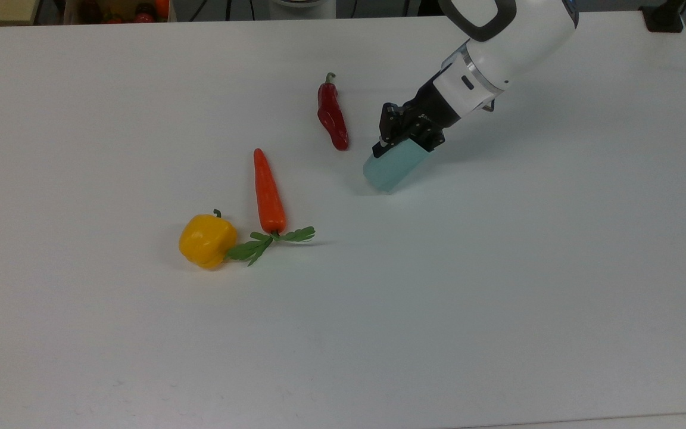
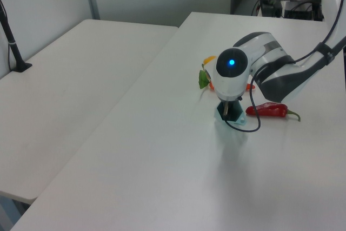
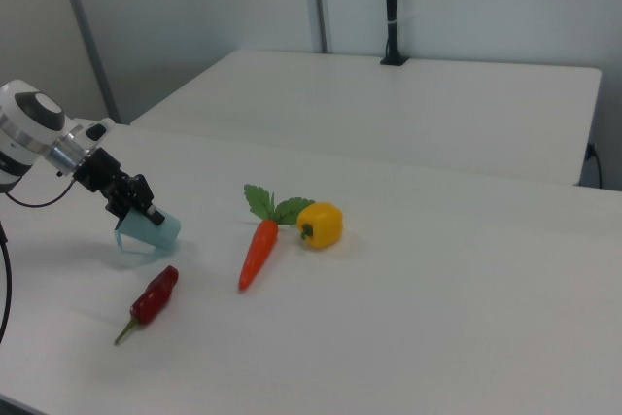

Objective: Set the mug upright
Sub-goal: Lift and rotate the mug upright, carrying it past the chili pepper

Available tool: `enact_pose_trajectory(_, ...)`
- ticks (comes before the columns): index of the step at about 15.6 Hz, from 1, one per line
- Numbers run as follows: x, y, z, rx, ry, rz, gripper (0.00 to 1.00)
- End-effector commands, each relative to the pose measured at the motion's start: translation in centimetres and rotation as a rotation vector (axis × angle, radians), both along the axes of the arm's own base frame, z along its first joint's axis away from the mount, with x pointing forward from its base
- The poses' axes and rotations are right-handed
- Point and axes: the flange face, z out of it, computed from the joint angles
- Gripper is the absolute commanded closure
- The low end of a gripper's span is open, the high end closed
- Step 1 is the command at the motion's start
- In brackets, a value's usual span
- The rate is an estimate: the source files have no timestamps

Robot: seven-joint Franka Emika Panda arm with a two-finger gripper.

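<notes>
- Mug (image 1: 389, 168): pale blue-teal and faceted, it sits tilted on the white bench (image 1: 498, 286), clamped at its upper end. In the top view it slants toward 7 o'clock from the gripper; its lower end touches or nearly touches the bench.
- Gripper (image 1: 405, 138): the black fingers are closed on the mug's upper edge, with no visible gap to it.
- Arm: in the top view the white forearm reaches in from 1 o'clock, wrist angled down toward 7 o'clock.
- Red chili (image 1: 331, 114) lies at the mug's 10 o'clock in the top view, near but apart.
- Carrot (image 1: 268, 192) and yellow pepper (image 1: 206, 241) lie farther off toward 8 o'clock.
</notes>
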Motion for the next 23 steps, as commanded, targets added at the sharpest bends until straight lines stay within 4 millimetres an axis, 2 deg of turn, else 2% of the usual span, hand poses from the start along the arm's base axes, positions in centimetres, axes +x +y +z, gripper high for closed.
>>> enact_pose_trajectory(1, 0.0, -2.0, 3.6, 0.063, 0.011, -0.052, 1.00)
enact_pose_trajectory(5, 0.5, -5.2, 7.2, 0.160, 0.089, -0.061, 1.00)
enact_pose_trajectory(7, 0.9, -7.0, 8.3, 0.213, 0.148, -0.045, 1.00)
enact_pose_trajectory(11, 2.3, -12.9, 10.6, 0.360, 0.297, 0.055, 1.00)
enact_pose_trajectory(13, 2.9, -17.4, 12.0, 0.446, 0.342, 0.087, 1.00)
enact_pose_trajectory(17, 3.5, -26.2, 11.9, 0.524, 0.395, 0.062, 1.00)
enact_pose_trajectory(23, 3.8, -36.3, 9.0, 0.593, 0.447, 0.068, 1.00)
